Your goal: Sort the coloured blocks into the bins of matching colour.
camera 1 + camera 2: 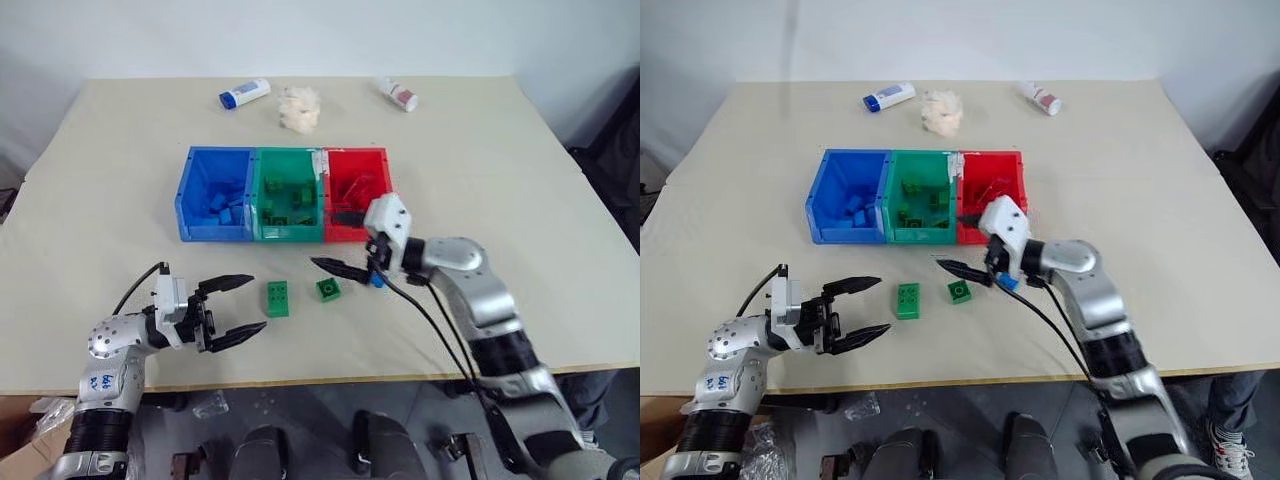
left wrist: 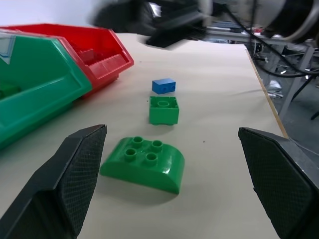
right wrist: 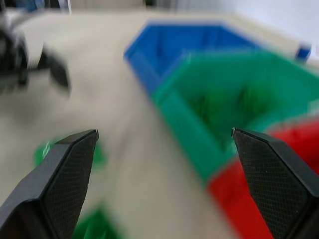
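Three joined bins stand mid-table: blue (image 1: 197, 196), green (image 1: 262, 226) and red (image 1: 372, 167), each with several blocks of its own colour inside. In front of them a long green block (image 1: 277, 298), a small green block (image 1: 328, 289) and a small blue block (image 1: 377, 281) lie on the table. My left gripper (image 1: 256, 302) is open and level, just left of the long green block (image 2: 144, 163), which lies ahead between its fingers. My right gripper (image 1: 328, 240) is open and empty by the front lips of the green and red bins, above the small green block.
At the table's far side lie a white bottle with a blue cap (image 1: 244, 94), a white tissue wad (image 1: 298, 107) and a white bottle with a red label (image 1: 397, 94). The table's front edge (image 1: 300, 380) runs just behind my left gripper.
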